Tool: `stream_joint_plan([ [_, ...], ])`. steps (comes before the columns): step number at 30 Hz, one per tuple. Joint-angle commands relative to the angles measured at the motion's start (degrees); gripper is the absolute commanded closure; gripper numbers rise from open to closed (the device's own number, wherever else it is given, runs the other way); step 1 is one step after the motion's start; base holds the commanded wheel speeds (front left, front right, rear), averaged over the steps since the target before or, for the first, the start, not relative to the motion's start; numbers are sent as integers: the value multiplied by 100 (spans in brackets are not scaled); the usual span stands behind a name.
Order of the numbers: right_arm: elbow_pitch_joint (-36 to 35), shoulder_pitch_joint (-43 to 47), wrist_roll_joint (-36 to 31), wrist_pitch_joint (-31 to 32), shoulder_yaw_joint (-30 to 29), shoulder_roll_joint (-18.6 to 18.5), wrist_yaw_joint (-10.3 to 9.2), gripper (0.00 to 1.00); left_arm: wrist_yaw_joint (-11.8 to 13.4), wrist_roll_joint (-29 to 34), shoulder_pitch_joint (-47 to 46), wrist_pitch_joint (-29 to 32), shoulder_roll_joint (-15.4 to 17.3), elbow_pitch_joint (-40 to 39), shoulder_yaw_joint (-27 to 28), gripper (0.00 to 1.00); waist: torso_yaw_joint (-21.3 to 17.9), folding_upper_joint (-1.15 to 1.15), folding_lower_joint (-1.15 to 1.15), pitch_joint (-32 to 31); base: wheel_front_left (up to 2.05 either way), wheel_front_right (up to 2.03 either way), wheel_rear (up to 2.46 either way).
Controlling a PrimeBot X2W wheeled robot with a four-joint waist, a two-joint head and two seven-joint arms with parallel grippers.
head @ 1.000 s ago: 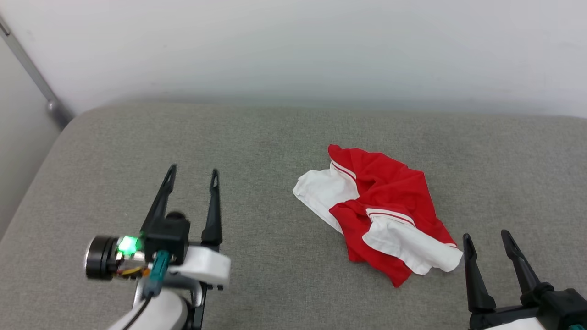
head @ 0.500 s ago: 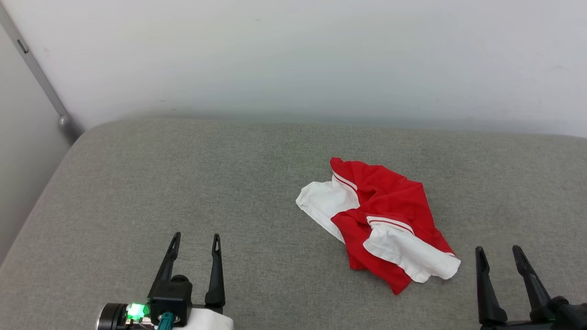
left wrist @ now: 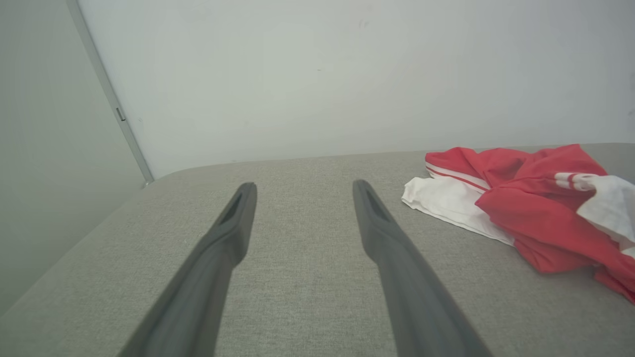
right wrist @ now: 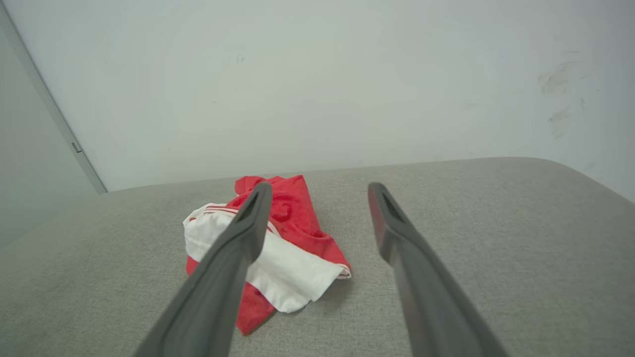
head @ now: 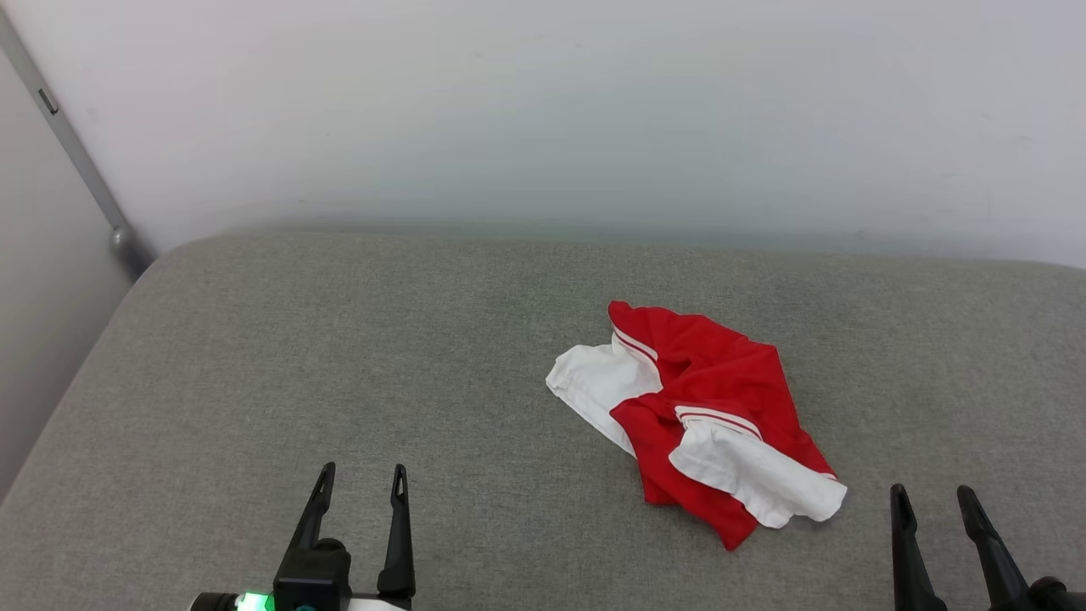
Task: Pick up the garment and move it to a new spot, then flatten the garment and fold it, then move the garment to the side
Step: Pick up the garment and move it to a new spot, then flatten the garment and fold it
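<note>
The garment [head: 704,407], red with white sleeves and striped seams, lies crumpled on the grey cushion, right of centre in the head view. No print shows on it. My left gripper [head: 362,475] stands open at the lower left, well apart from the cloth, nothing between its fingers. Open too is my right gripper [head: 931,496] at the lower right, just right of the garment's near white sleeve and not touching it. The left wrist view has the garment [left wrist: 526,198] off to the right of the left gripper [left wrist: 302,186]. In the right wrist view the garment [right wrist: 292,233] lies ahead and left of the right gripper [right wrist: 320,188].
The grey cushion [head: 339,356] spreads wide to the left of the garment. A pale wall [head: 543,110] rises behind its far edge. A grey metal rail [head: 68,144] runs down the wall at the far left, past the cushion's rounded left corner.
The head view has tilted up, so the cushion and garment sit lower in frame. Both grippers have dropped toward the bottom edge, still open. The garment lies as before.
</note>
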Motion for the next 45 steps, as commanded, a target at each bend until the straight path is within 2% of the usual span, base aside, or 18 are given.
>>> stream_joint_plan([
  [1, -23, 44, 31, -12, 4, 12, -2, 0, -73, 57, 79, -15, -74, -5, 86, 0, -1, 0, 0, 3, 0, 0, 0],
  [11, -34, 56, 45, -12, 15, 12, -2, 0, -482, 359, 233, -15, -400, 20, 568, 0, -4, 0, 0, 20, 0, 0, 0],
  [19, -94, -124, -46, -12, -50, 12, -2, 0, -714, 560, 294, -15, -600, 74, 854, 0, -11, 0, 0, 15, 0, 0, 0],
  [24, -325, -565, -346, -12, -87, 13, -2, 0, -833, 661, 273, -15, -705, 102, 994, 0, 7, 0, 0, 43, 0, 0, 0],
  [30, -530, -1518, -930, -11, -16, 11, -2, 0, -950, 746, 205, -15, -802, 109, 1151, 0, 37, 0, 0, 119, 0, 0, 0],
  [33, -129, -1923, -912, -11, 360, -343, -3, 0, -993, 797, 207, -15, -858, 96, 1221, 0, 34, 0, 0, 172, 0, 0, 0],
  [36, 487, -2309, -751, 1, 986, -953, -3, 0, -1037, 835, 254, -15, -906, 96, 1287, 0, 17, 0, 0, 217, 0, 0, 0],
  [38, 812, -2607, -487, 276, 1467, -1382, -3, 0, -1062, 847, 264, -15, -932, 103, 1319, 0, 6, 0, 0, 265, 0, 0, 0],
  [41, 1050, -2973, 81, 1127, 2308, -2110, -3, 0, -1087, 884, 245, -15, -966, 82, 1355, 0, 3, 0, 0, 372, 0, 0, 0],
  [45, 858, -3460, 1103, 2370, 3399, -3059, -3, 0, -1128, 906, 110, -15, -1029, 55, 1398, 0, 9, 0, 0, 613, 0, 0, 0],
])
